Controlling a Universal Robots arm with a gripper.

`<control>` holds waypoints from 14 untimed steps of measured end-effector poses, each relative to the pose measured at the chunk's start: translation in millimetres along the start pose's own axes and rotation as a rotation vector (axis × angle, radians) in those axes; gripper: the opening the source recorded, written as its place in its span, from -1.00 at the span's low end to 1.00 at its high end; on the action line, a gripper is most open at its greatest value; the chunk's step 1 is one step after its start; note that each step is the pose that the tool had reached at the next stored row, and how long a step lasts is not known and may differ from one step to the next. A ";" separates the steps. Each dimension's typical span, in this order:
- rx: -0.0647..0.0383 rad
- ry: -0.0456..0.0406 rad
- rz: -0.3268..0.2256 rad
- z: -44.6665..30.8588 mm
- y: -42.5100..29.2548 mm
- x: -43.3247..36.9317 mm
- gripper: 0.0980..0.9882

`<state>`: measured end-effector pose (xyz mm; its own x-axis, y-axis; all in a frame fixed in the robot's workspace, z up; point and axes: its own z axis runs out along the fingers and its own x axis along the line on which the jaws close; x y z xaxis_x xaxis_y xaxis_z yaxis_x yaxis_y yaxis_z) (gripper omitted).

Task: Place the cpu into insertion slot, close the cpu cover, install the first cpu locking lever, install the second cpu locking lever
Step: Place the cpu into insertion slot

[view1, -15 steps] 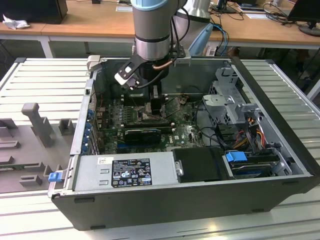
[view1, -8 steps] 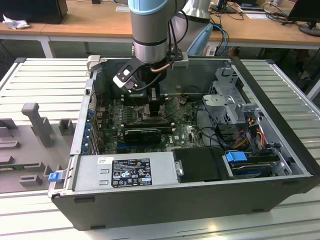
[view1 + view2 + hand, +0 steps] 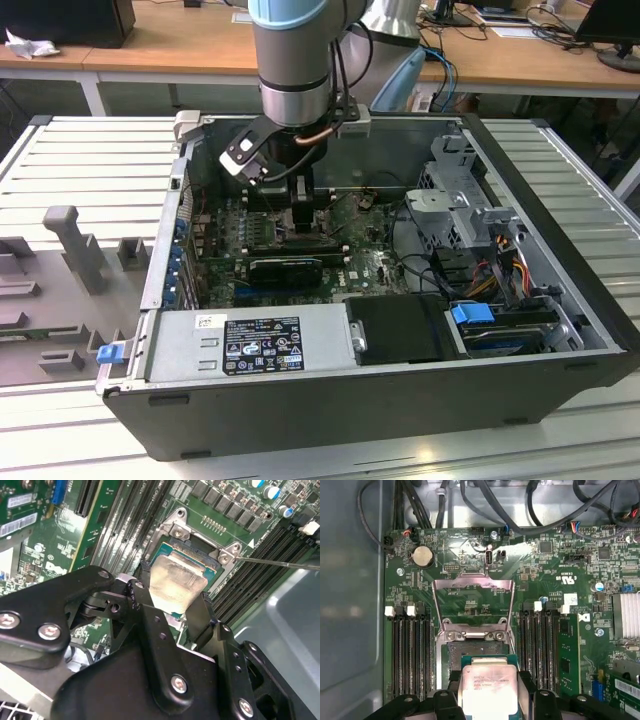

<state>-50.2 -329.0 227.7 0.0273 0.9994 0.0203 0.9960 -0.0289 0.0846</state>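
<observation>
Gripper (image 3: pixel 488 684) was clamped on the cpu (image 3: pixel 487 692), one finger on each of two opposite edges, as seen in both wrist views. The chip sat flat-side up, right over the insertion slot (image 3: pixel 476 652) and partly overlapping it. I could not tell whether it was touching the socket bed or hanging just above. The cpu cover (image 3: pixel 472 584) was swung up and open on the far side of the slot, so the socket was uncovered. A thin metal rod, probably a locking lever (image 3: pixel 280 563), stuck out past the socket corner and was not latched. In the exterior view the arm reached down into the open computer case (image 3: pixel 400 400) over the green motherboard (image 3: pixel 370 268).

Risks from here, as a judgement:
- In the second wrist view the chip looked slightly tilted against the socket rim. Letting go like that could leave it cocked on the frame or bend contacts.
- A small rotation or sideways offset would stop it from seating, and pressing down then could do damage.
- The fingers were tight between the socket frame and the memory slots (image 3: pixel 410 650), so spreading them could hit the slots or drag the chip sideways.
- If the raised cover were knocked, it could drop onto the fingers.
</observation>
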 end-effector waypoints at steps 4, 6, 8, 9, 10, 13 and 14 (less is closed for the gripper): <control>0.000 0.0000 0.000 7.2 -0.8 3.2 -0.03; 0.000 -0.0007 0.000 11.4 -0.4 4.0 -0.03; 0.000 -0.0056 -0.002 13.0 0.7 5.3 -0.03; 0.000 -0.0066 -0.003 13.6 1.7 5.8 -0.03; 0.000 -0.0067 -0.003 14.0 2.2 6.0 -0.03; 0.000 -0.0073 -0.003 17.7 2.6 7.5 -0.03; 0.000 -0.0072 -0.003 19.8 2.5 8.2 -0.03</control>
<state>-45.8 -320.5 208.3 0.0250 0.9996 0.0128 0.9961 -0.0260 0.0848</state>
